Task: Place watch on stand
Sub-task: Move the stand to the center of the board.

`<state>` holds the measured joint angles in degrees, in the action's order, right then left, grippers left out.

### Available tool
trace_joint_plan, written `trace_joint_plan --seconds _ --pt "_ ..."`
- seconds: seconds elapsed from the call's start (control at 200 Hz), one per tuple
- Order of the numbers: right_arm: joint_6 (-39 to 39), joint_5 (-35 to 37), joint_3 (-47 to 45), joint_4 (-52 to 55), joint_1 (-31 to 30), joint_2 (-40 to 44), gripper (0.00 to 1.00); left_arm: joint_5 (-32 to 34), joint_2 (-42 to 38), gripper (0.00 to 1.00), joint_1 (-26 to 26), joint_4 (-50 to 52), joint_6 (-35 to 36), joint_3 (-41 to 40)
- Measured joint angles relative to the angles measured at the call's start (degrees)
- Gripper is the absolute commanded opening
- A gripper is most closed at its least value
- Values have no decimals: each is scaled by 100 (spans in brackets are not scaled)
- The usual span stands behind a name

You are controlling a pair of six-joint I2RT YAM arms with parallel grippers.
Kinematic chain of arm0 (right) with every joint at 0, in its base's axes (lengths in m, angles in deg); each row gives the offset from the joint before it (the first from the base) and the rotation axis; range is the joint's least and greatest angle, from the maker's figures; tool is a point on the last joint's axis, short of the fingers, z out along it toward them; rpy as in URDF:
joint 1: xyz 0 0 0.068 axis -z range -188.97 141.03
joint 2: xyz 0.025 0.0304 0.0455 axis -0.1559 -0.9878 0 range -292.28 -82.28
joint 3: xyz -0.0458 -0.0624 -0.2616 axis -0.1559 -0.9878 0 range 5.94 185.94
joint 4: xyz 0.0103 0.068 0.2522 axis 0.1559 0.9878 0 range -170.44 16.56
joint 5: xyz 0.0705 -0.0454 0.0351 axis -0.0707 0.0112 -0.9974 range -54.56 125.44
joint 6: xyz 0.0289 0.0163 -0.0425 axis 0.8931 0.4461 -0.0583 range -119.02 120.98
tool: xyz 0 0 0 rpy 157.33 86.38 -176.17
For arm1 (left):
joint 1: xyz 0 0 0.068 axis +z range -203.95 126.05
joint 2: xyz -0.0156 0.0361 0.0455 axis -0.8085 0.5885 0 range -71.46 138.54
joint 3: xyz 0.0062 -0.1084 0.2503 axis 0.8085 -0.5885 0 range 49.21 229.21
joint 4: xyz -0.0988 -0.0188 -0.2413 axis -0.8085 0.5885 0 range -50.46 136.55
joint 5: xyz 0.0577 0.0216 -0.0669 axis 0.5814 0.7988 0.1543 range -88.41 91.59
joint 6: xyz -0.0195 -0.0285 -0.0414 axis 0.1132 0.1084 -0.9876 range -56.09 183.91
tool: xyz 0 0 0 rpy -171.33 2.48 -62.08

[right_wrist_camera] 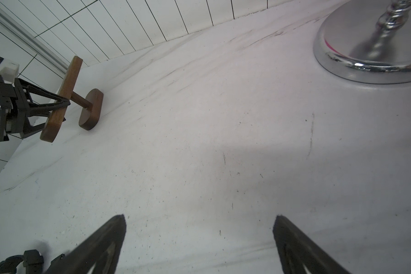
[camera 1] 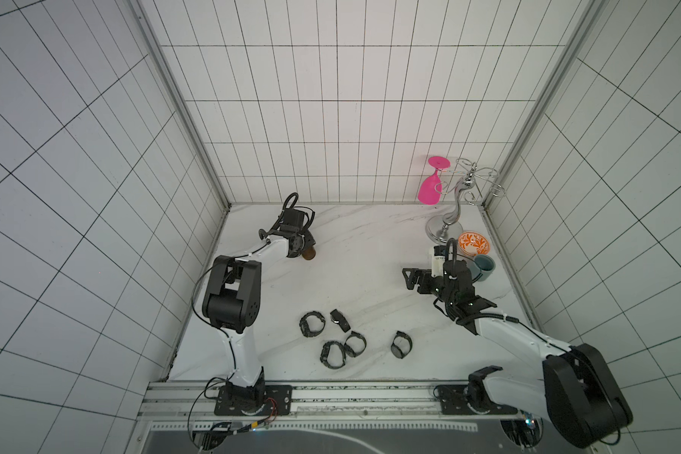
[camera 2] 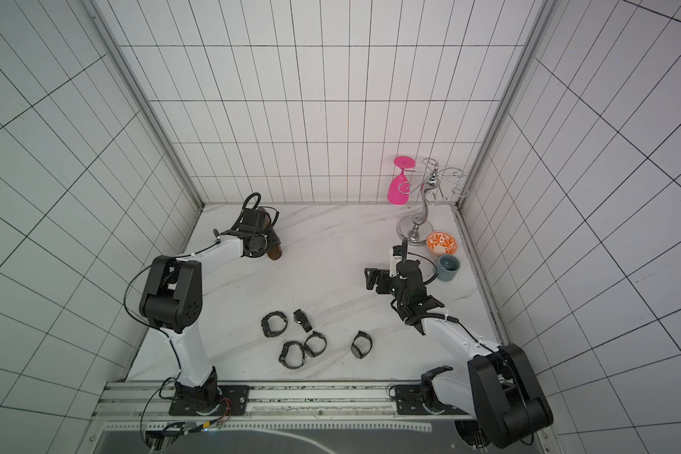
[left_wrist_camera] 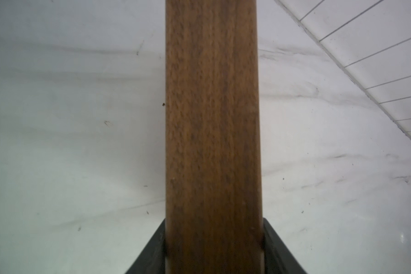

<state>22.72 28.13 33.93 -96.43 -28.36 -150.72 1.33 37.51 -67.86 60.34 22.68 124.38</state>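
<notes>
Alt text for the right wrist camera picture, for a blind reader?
A T-shaped wooden stand sits upright on a white table, the left gripper's fingers either side of its bar. The right gripper's open fingers frame the foreground, a chrome rack's base beyond.

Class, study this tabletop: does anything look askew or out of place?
No. The wooden stand is upright, base down and bar on top. The left pincer grips its bar.
</notes>
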Motion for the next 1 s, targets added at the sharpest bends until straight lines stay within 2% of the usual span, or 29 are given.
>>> trace_joint_plan --seconds 0.34,0.66,0.874,0.999 --pt "-7 203 57 321 -26 175 98 236 -756 41 -1563 -28 -826 -892" --pt "-7 289 57 518 -28 413 98 708 -1073 41 -2916 -15 -1591 -1279" --pt "-7 313 57 575 -66 424 98 793 -1172 44 -3265 -7 -1823 -1364" --pt "-7 330 57 603 -138 424 98 776 -1172 57 -3279 -28 -1862 -1368"
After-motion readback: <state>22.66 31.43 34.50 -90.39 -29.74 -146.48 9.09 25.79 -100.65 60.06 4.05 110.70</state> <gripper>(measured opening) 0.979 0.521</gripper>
